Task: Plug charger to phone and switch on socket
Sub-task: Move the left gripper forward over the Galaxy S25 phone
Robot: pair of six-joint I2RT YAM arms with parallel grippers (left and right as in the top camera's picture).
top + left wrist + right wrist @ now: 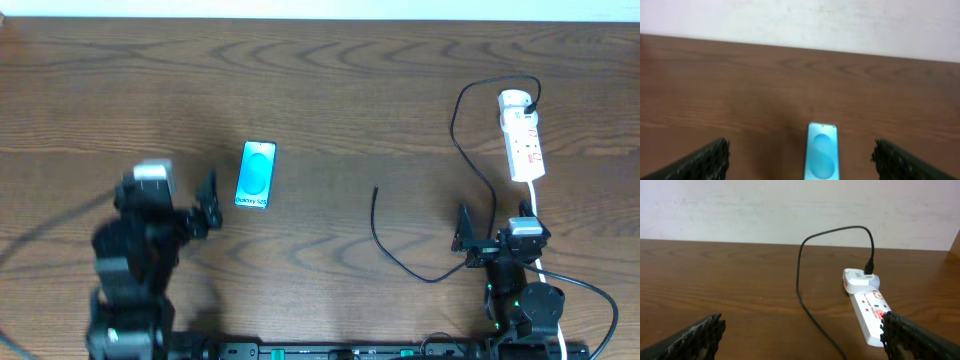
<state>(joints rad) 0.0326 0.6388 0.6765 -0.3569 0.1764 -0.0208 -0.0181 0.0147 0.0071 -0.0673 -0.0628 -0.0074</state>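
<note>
Hovering over the left side of the table, the left gripper (pixel 203 210) gapes wide and empty. The right gripper (pixel 492 228), towards the right edge, is spread just as wide and holds nothing. Farther in, the charger (pixel 798 280) lies with its loose tip mid-table. The phone (pixel 257 175) lies lit, left of centre. Near the far right corner, the socket (pixel 524 140) carries the charger's plug.

Lab-like setting: wood table (pixel 320 80), bare white wall (pixel 740 205)
</note>
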